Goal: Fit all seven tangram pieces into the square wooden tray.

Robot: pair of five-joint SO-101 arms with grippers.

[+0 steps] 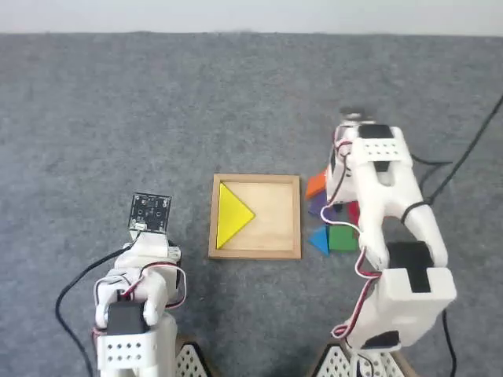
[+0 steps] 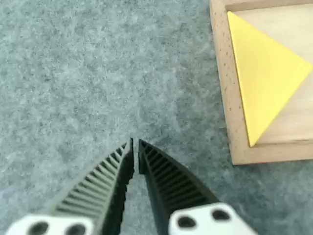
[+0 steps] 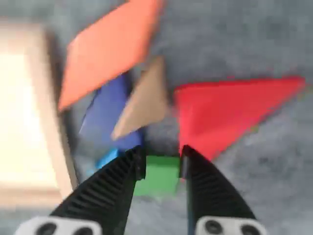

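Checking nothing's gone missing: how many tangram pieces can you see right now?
7. The yellow triangle lies in the wooden tray. Six lie clustered on the mat beside it: orange, purple, tan, red, green, light blue. None seems hidden.

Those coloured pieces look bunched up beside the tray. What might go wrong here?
The right gripper stands open over the small green tangram piece, with the large red triangle close beside one finger: closing might pinch or shove both. The pile is crowded, so lifting one piece may drag neighbours.
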